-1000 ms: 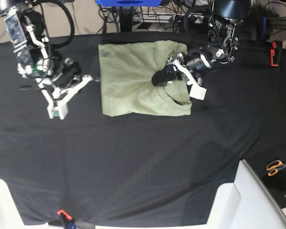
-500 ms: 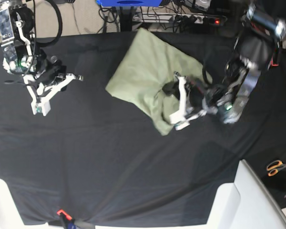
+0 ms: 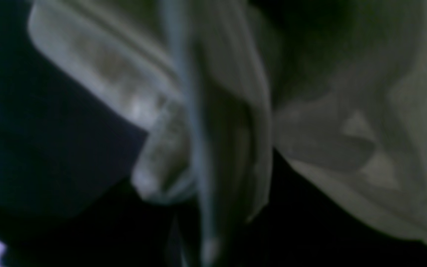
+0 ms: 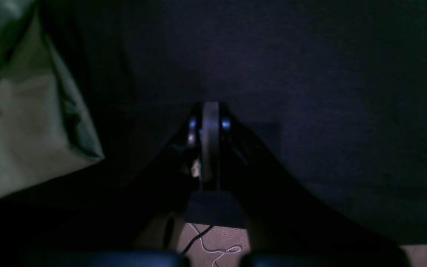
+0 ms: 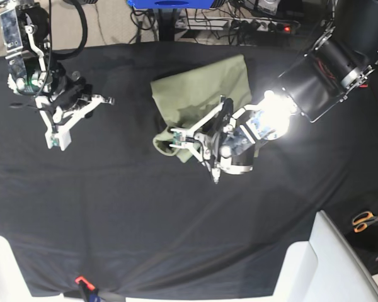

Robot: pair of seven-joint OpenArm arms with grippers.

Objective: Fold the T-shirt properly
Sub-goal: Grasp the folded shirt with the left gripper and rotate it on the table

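Observation:
The pale green T-shirt (image 5: pixel 198 88) lies crumpled on the black cloth at the back middle, one part pulled into a bunch toward the front left. My left gripper (image 5: pixel 175 139) is shut on that bunch. In the left wrist view its blurred folds (image 3: pixel 235 111) are pinched in the left gripper (image 3: pixel 198 155). My right gripper (image 5: pixel 53 141) hangs at the far left, apart from the shirt. It is shut on nothing, and the right wrist view shows its fingers (image 4: pixel 209 141) pressed together over the cloth. A corner of the T-shirt (image 4: pixel 20 129) shows at that view's left edge.
A black cloth (image 5: pixel 113 214) covers the whole table. Orange-handled scissors (image 5: pixel 365 220) lie at the right edge, beside a white panel (image 5: pixel 331 264) at the front right. An orange clamp (image 5: pixel 82 281) grips the front edge. A bright lamp (image 5: pixel 274 110) on the left arm glares.
The shirt lay as a flat folded rectangle; the left gripper has since dragged it forward and left, leaving it crumpled. The right arm drew back a little to the left.

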